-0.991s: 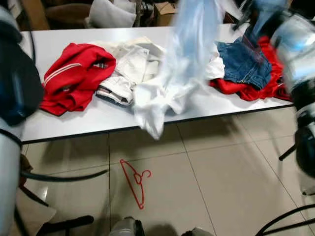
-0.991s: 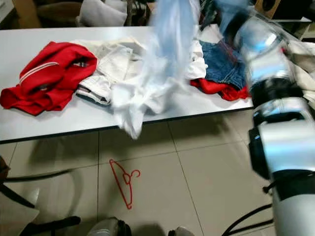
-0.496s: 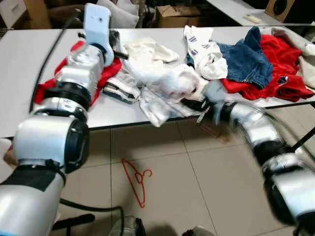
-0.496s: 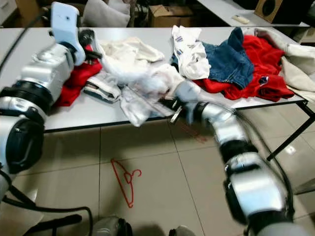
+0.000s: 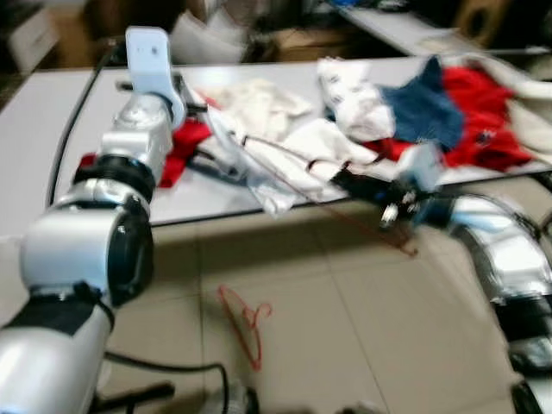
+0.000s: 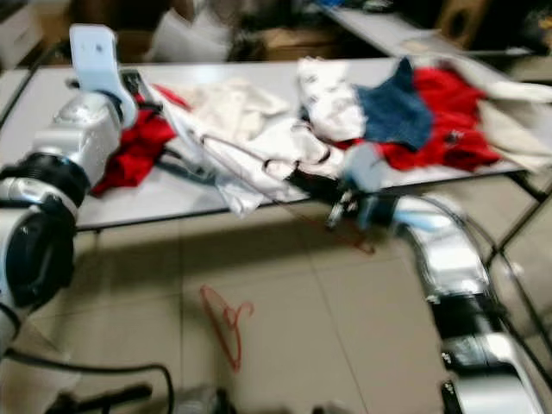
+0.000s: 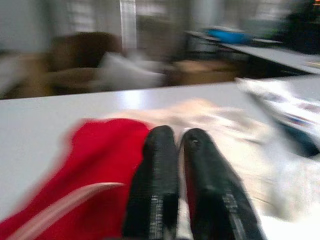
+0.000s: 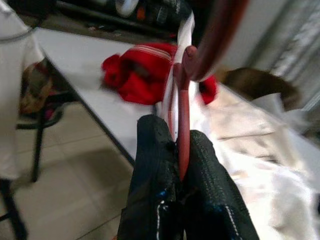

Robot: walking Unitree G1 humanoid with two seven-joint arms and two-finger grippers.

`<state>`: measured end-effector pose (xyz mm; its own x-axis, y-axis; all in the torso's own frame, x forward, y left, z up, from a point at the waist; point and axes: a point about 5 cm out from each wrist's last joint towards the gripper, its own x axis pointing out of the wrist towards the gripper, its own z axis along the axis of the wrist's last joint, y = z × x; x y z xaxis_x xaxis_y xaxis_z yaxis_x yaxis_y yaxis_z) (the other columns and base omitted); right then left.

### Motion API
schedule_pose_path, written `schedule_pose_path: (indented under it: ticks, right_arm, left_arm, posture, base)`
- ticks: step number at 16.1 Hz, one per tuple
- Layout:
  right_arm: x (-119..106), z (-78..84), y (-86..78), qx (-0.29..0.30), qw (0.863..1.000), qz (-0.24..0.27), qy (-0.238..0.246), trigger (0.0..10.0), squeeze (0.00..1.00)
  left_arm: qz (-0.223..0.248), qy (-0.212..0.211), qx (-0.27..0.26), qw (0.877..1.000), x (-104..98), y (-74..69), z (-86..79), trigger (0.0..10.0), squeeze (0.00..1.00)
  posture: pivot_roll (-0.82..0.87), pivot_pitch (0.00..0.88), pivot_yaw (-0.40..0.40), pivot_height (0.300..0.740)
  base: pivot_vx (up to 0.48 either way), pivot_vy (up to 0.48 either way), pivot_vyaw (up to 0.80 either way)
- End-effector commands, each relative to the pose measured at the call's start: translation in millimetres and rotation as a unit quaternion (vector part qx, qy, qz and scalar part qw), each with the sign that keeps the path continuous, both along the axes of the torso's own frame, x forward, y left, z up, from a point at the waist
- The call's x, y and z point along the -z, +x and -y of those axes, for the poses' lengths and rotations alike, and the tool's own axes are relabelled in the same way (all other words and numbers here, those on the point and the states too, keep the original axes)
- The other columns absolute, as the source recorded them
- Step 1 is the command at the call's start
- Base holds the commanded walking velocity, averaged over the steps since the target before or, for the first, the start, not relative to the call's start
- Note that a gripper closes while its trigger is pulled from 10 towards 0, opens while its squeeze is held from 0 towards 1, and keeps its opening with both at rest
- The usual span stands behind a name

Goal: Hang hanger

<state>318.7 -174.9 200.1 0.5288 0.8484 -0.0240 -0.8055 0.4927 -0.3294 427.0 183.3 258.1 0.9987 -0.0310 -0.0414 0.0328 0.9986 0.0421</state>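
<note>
While the right claw is clenched on a dark red hanger at the near edge of the surface, the left claw sits pressed together above that surface, over a red garment and beside a white garment. A second red hanger lies on the floor below the surface.

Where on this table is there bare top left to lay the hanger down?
Bare table lies at the robot's far left, beyond the red garment, plus a thin front-edge strip. The middle and right are crowded: white clothes, jeans, red clothing. The right gripper pinches a red hanger.
</note>
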Motion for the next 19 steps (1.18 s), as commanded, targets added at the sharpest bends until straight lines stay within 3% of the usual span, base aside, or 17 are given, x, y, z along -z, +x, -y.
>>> schedule_pose_path:
  ticks: [1, 2, 4, 5, 7, 8, 9, 10, 11, 12, 13, 14, 15, 16, 17, 18, 19]
  right_arm:
    - [-14, 4.5, -4.8, 0.005, 1.0, 0.014, 0.009, 10.0, 0.0]
    - [-18, 5.2, -7.7, 0.006, 1.0, 0.015, 0.01, 10.0, 0.0]
    - [-26, 12.5, -15.4, 0.038, 0.999, 0.01, 0.015, 10.0, 0.0]
    - [-25, 16.1, -16.2, 0.053, 0.998, 0.005, 0.013, 10.0, 0.0]
    - [-24, 21.7, -20.1, 0.074, 0.997, 0.0, 0.014, 10.0, 0.0]
    - [-26, 22.4, -22.0, 0.081, 0.996, -0.001, 0.024, 10.0, 0.0]
    - [-29, 22.8, -26.1, 0.09, 0.995, -0.004, 0.035, 10.0, 0.0]
    - [-32, 24.8, -28.9, 0.107, 0.993, -0.001, 0.049, 10.0, 0.0]
    - [-33, 25.3, -30.7, 0.115, 0.992, -0.001, 0.057, 10.0, 0.0]
    - [-35, 24.0, -37.9, 0.136, 0.986, -0.012, 0.091, 10.0, 0.0]
    - [-35, 23.5, -39.4, 0.143, 0.985, -0.014, 0.098, 10.0, 0.0]
    - [-34, 22.6, -40.9, 0.153, 0.982, -0.021, 0.107, 10.0, 0.0]
    - [-23, 19.0, -44.8, 0.194, 0.973, -0.044, 0.117, 10.0, 0.0]
    - [-11, 14.8, -48.5, 0.229, 0.964, -0.065, 0.121, 10.0, 0.0]
    - [1, 8.1, -54.1, 0.244, 0.959, -0.078, 0.121, 10.0, 0.0]
    - [4, 5.9, -56.2, 0.248, 0.957, -0.083, 0.124, 10.0, 0.0]
    - [18, 6.1, -59.3, 0.291, 0.947, -0.095, 0.099, 10.0, 0.0]
  left_arm:
    - [-0.023, 0.012, 0.038, 0.999, 10, -0.7, 8.6, 10.0, 1.0]
    - [-0.026, 0.024, 0.039, 0.999, 12, -0.9, 8.9, 10.0, 1.0]
    - [-0.053, 0.121, 0.058, 0.989, 25, -3.5, 4.9, 10.0, 1.0]
    - [-0.075, 0.173, 0.073, 0.979, 31, -5.2, 1.2, 10.0, 1.0]
    - [-0.116, 0.291, 0.106, 0.944, 36, -8.8, -11.3, 10.0, 1.0]
    - [-0.115, 0.285, 0.112, 0.945, 31, -9.1, -15.8, 10.0, 1.0]
    - [-0.101, 0.248, 0.129, 0.955, 25, -9.8, -19.5, 10.0, 1.0]
    - [-0.072, 0.174, 0.154, 0.97, 17, -10.4, -19.5, 10.0, 1.0]
    - [-0.05, 0.13, 0.165, 0.976, 12, -10.3, -18.1, 10.0, 1.0]
    - [-0.012, 0.022, 0.187, 0.982, 6, -12.0, -19.4, 10.0, 1.0]
    - [-0.008, 0.009, 0.186, 0.982, 7, -12.6, -20.6, 10.0, 0.98]
    - [-0.003, -0.007, 0.187, 0.982, 9, -13.4, -21.6, 10.0, 0.64]
    - [0.041, -0.056, 0.195, 0.978, 14, -18.5, -20.8, 10.0, 0.0]
    - [0.069, -0.073, 0.188, 0.977, 26, -29.2, -20.0, 10.0, 0.0]
    - [0.087, -0.062, 0.168, 0.98, 47, -51.0, -15.2, 10.0, 0.0]
    - [0.093, -0.06, 0.161, 0.981, 53, -59.1, -13.9, 10.0, 0.0]
    - [0.092, -0.057, 0.155, 0.982, 75, -86.4, -3.2, 10.0, 0.0]
  posture:
    - [-0.14, 0.0, 0.047, 0.71]
    - [-0.15, 0.0, 0.048, 0.71]
    - [-0.16, 0.0, 0.049, 0.71]
    - [-0.16, 0.0, 0.047, 0.71]
    - [-0.15, 0.0, 0.042, 0.71]
    - [-0.15, 0.0, 0.043, 0.71]
    - [-0.15, 0.0, 0.043, 0.71]
    - [-0.14, 0.0, 0.04, 0.71]
    - [-0.13, 0.0, 0.036, 0.71]
    - [-0.12, 0.0, 0.032, 0.71]
    - [-0.12, 0.0, 0.032, 0.71]
    - [-0.13, 0.0, 0.032, 0.71]
    - [-0.13, 0.0, 0.027, 0.71]
    - [-0.12, 0.0, 0.017, 0.71]
    - [-0.12, 0.0, 0.006, 0.71]
    - [-0.12, 0.0, 0.003, 0.71]
    - [-0.11, 0.0, -0.018, 0.71]
  base:
    - [0.0, 0.0, 0.0]
    - [0.0, 0.0, 0.0]
    - [0.0, 0.0, 0.0]
    - [0.0, 0.0, 0.0]
    - [0.0, 0.0, 0.0]
    - [0.0, 0.0, 0.0]
    - [0.0, 0.0, 0.0]
    - [0.0, 0.0, 0.0]
    - [0.0, 0.0, 0.0]
    - [0.0, 0.0, 0.0]
    - [0.0, 0.0, 0.0]
    - [0.0, 0.0, 0.0]
    - [0.0, 0.0, 0.0]
    - [0.0, 0.0, 0.0]
    - [0.0, 0.0, 0.0]
    - [0.0, 0.0, 0.0]
    - [0.0, 0.0, 0.0]
